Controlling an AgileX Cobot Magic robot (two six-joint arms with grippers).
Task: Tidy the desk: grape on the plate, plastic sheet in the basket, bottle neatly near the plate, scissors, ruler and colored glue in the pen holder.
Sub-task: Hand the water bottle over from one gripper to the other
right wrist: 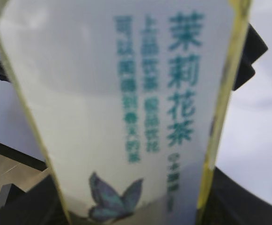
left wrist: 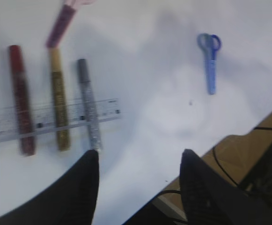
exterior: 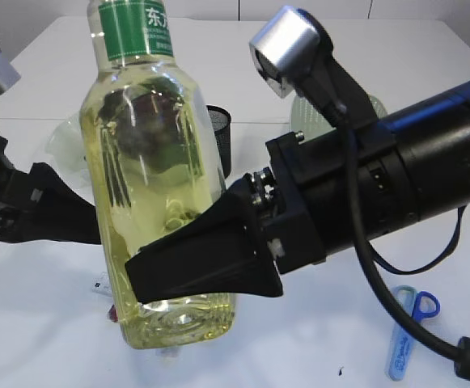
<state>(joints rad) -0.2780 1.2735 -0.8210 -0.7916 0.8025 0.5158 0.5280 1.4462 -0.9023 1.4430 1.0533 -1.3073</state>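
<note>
A clear plastic bottle of pale yellow tea with a green label (exterior: 158, 174) is seen upright and slightly tilted in the exterior view, near the camera and left of centre. It is gripped low on its body by the right hand (exterior: 198, 263), whose black jaws are closed against the bottle's sides; in the right wrist view the white label with teal characters and a butterfly fills the frame between those jaws. Whether the bottle's base touches the white tabletop (exterior: 48, 339) cannot be told.

The left hand (left wrist: 138, 180) is shown in its wrist view with the jaws apart and nothing between them, held above the tabletop. Just beyond it a clear plastic ruler (left wrist: 51, 121) lies crosswise over three glitter glue tubes, red (left wrist: 21, 98), gold (left wrist: 59, 98) and silver (left wrist: 88, 103), set side by side. Pink-handled scissors in a dark pink sheath lie farther off. Blue-handled scissors in a light blue sheath (left wrist: 210, 63) lie well apart to the right. In the exterior view the blue-handled scissors are seen at the near right, and a black mesh pen holder (exterior: 221, 133) stands behind the bottle.
</note>
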